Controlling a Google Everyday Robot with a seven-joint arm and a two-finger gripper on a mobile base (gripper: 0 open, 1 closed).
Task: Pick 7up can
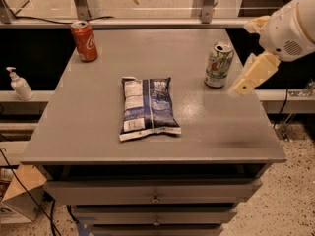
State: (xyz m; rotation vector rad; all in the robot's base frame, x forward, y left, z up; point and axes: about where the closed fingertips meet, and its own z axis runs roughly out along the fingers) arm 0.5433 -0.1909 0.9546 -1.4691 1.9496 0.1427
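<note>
The 7up can [219, 65] stands upright on the right side of the grey table [88, 127]. It is white and silver with green lettering and a silver top. My gripper [252, 76] is cream-coloured and comes in from the upper right on a white arm. It hangs just to the right of the can, at about the can's height, above the table's right edge. It does not touch the can and holds nothing that I can see.
A red cola can [84, 41] stands at the table's far left corner. A blue and white chip bag [148, 107] lies flat mid-table. Drawers [155, 193] are under the top. A soap dispenser [19, 84] stands on a shelf at left. A glass rail runs behind.
</note>
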